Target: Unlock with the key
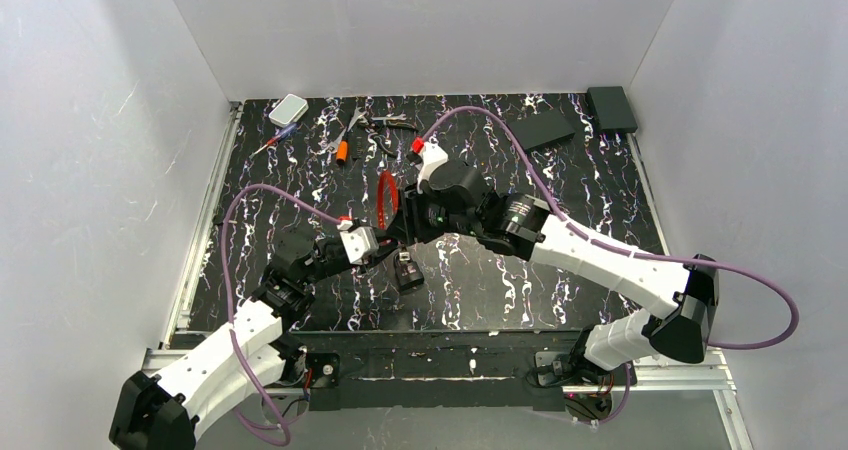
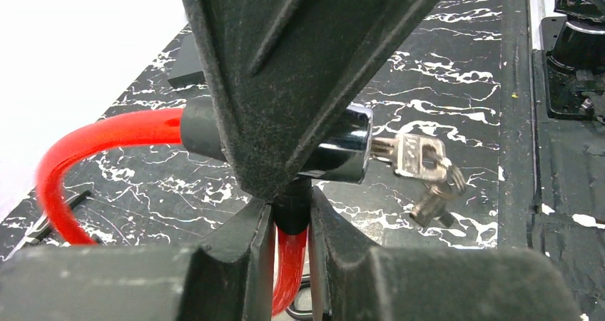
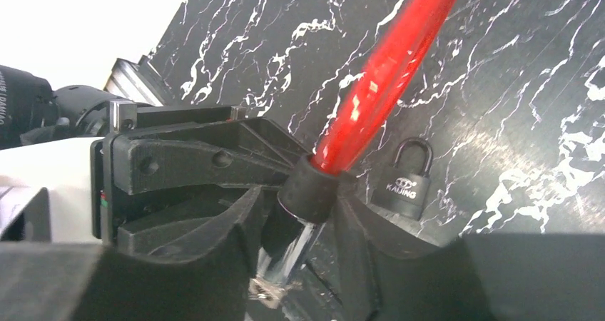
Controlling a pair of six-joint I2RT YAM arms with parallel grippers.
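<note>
A red cable lock (image 1: 385, 198) is held above the table between both arms. Its chrome barrel (image 2: 346, 150) shows in the left wrist view with the key (image 2: 417, 155) in its end and a second key (image 2: 435, 203) hanging from the ring. My left gripper (image 2: 291, 214) is shut on the cable's black neck just under the barrel. My right gripper (image 3: 303, 207) has its jaws against both sides of the black collar and chrome barrel (image 3: 292, 246); one of its fingers (image 2: 285, 85) covers most of the barrel in the left wrist view.
A small black padlock (image 3: 408, 185) lies on the table below the cable, also seen from above (image 1: 408, 272). At the back lie a white box (image 1: 288, 109), a screwdriver (image 1: 272, 142), pliers (image 1: 390, 122) and two black boxes (image 1: 545, 128) (image 1: 611, 108).
</note>
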